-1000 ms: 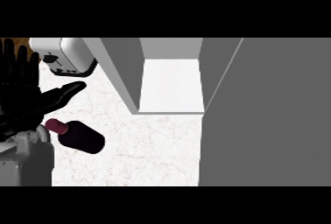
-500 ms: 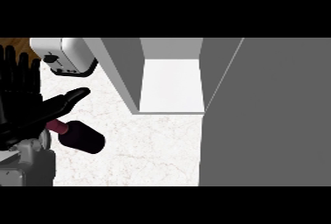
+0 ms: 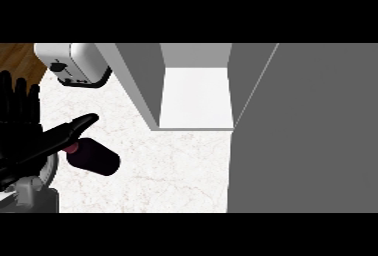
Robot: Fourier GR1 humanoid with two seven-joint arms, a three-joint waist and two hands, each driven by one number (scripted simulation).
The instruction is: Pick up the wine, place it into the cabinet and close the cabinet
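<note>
I see my black left hand (image 3: 26, 131) at the view's left edge, fingers straight and spread, thumb reaching over the neck end of the dark maroon wine bottle (image 3: 91, 156) without curling round it. The bottle stands upright on the white marbled counter (image 3: 170, 170). The grey open cabinet (image 3: 193, 95) holds only its white shelf. A white toaster (image 3: 72, 64) stands beyond.

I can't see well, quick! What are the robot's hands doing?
Left hand: open, fingers straight, above the wine bottle, not holding it.
Right hand: not in view.
</note>
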